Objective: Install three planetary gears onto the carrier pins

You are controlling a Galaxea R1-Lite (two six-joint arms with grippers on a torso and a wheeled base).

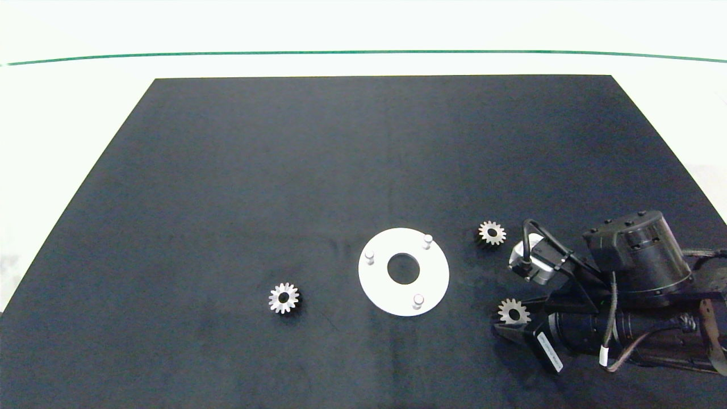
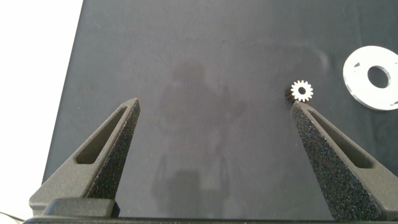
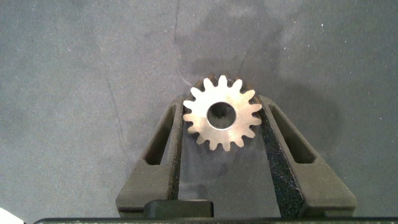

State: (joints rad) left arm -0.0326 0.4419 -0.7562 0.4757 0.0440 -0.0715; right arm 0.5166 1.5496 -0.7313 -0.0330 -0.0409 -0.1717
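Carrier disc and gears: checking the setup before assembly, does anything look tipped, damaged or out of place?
Nothing stands out. The white disc lies flat with three pins upright and bare. Two gears lie flat on the mat; the right gripper closes on the third gear.

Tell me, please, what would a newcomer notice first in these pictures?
Probably the white disc with three bare carrier pins, near the front middle of the black mat. Next, the right gripper at the front right, its fingers around one planetary gear. Two more gears lie loose.
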